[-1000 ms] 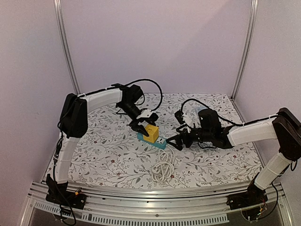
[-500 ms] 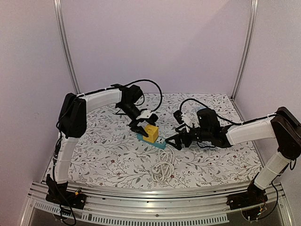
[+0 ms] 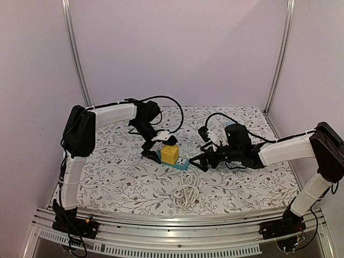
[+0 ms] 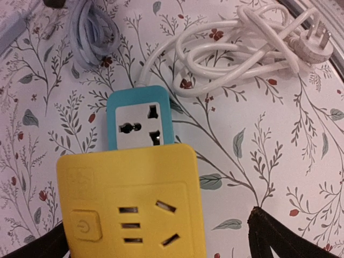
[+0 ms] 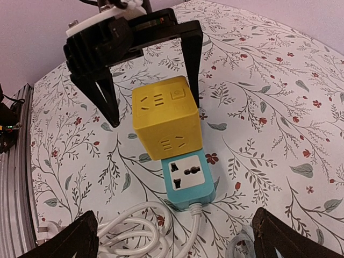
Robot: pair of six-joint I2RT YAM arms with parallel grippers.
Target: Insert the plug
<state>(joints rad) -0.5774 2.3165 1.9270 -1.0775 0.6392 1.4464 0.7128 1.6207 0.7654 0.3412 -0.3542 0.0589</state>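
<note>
Yellow cube plug (image 3: 170, 155) sitting in teal power strip (image 3: 183, 163), at end away from cord, on floral table (image 3: 118, 177). Left gripper (image 5: 152, 110) standing wide open, fingers straddling cube. Right gripper (image 3: 198, 163) hovering open beside strip's cord end. White cord (image 3: 186, 194) lying coiled nearby.

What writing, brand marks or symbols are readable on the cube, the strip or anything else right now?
Words, brands, numbers: none legible in any view.
Power symbol, a circle with a bar: on the button of the yellow cube.
Teal power strip: no print visible.
</note>
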